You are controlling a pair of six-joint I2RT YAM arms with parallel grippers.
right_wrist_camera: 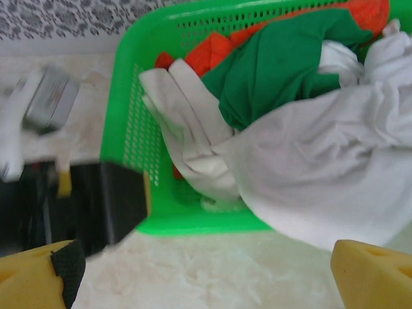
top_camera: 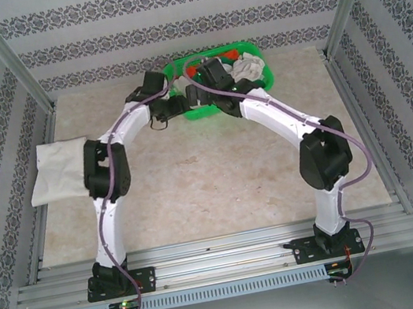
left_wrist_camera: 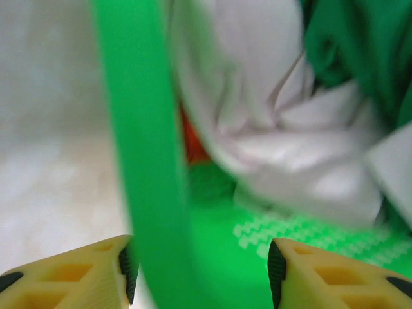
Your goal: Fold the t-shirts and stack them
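Crumpled white t-shirts (right_wrist_camera: 322, 174) heaped in green basket (right_wrist_camera: 136, 116), 1 folded white t-shirt (top_camera: 57, 171) flat at left edge of table (top_camera: 211, 178)

Basket (top_camera: 268, 75) set at far centre of table (top_camera: 221, 192). Crumpled t-shirts (top_camera: 252, 66) heaped in it, piled mostly toward its right side. One folded t-shirt (top_camera: 57, 171) laid flat at table's left edge, well apart from basket. Left gripper (left_wrist_camera: 201, 273) placed at basket's left wall, rim standing between its spread jaws. Right gripper (right_wrist_camera: 206, 273) held by basket's near wall, jaws wide apart.
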